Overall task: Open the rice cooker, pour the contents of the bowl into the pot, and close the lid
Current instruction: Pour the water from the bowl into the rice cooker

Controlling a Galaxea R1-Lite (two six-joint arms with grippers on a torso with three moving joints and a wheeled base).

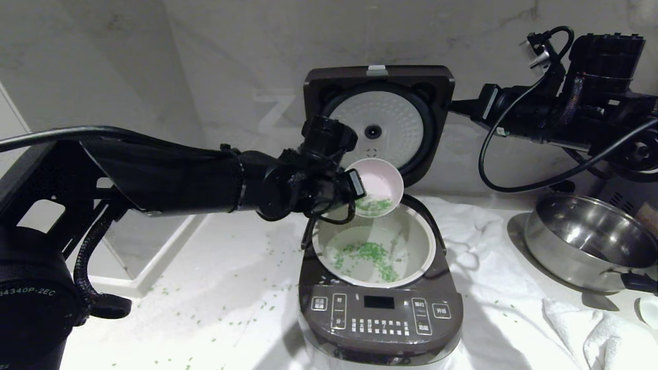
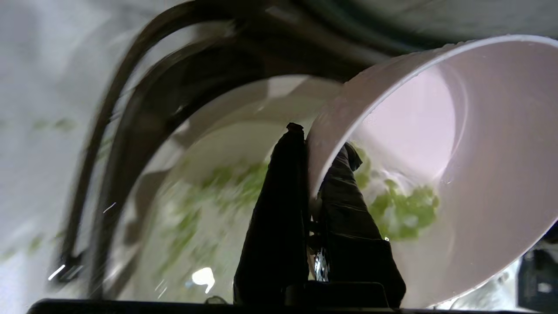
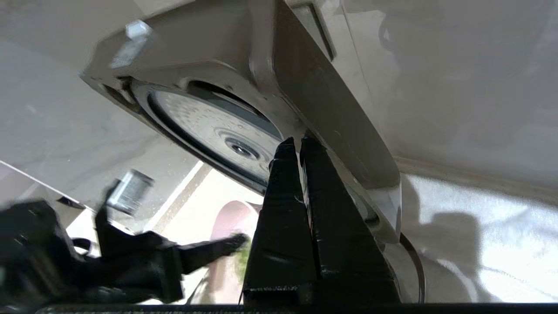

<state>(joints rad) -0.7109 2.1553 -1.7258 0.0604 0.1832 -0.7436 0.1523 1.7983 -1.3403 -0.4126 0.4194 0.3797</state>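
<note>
While tilted over pot (image 1: 374, 252), bowl (image 1: 383, 182) rim pinched in left pincer (image 1: 358, 186).

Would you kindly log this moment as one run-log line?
lid: open | left gripper: shut on bowl, tipped over pot | scallion bits: mostly in pot | right gripper: shut, beside lid

Kitchen — marble-look counter (image 1: 241, 288) (wall too), rice cooker (image 1: 380, 313), steel pan (image 1: 586, 246).

"4340P-2EC" is printed in pale letters on the dark motor housing (image 1: 32, 303). White Chinese labels are seen on the rice cooker (image 1: 380, 313) panel, too small to be read.
</note>
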